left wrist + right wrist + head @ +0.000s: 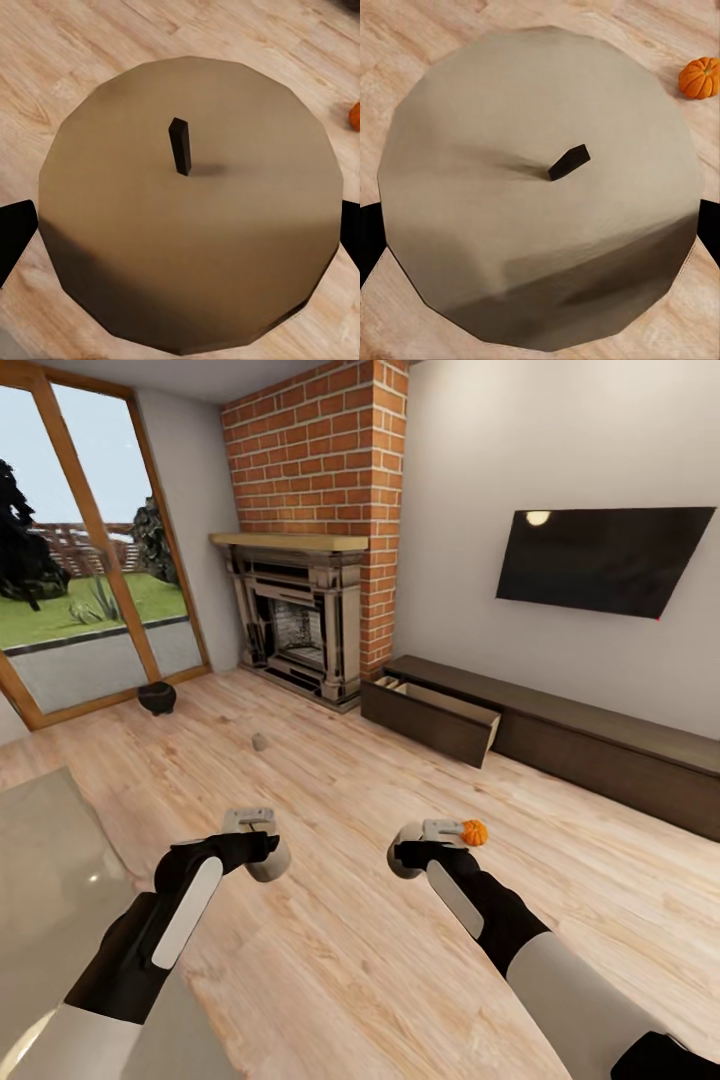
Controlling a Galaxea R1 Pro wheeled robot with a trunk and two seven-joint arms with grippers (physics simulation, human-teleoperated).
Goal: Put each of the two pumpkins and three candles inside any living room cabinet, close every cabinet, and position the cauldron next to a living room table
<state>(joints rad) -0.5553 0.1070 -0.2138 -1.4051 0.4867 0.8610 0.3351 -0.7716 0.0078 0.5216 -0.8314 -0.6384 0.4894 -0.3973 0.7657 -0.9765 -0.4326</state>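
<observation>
A tan candle (pixel 187 225) with a dark wick sits between the dark fingers (pixel 15 234) of my left gripper (pixel 256 826), which is shut on it. My right gripper (pixel 438 832) is shut on a second candle (pixel 540 210). Both hands hover well above the wooden floor. An orange pumpkin (pixel 474 832) lies on the floor just right of the right gripper, and shows as the pumpkin (pixel 699 78) in the right wrist view. A third candle (pixel 260 741) lies on the floor farther ahead. The black cauldron (pixel 157 697) stands by the window. The long dark cabinet (pixel 600 745) runs along the right wall with one drawer (pixel 432 717) pulled open.
The pale glassy table (pixel 50 860) fills the near left corner beside my left arm. A brick fireplace (pixel 300 620) stands ahead and a TV (pixel 600 560) hangs above the cabinet. A large glass door (pixel 80 560) is at the left.
</observation>
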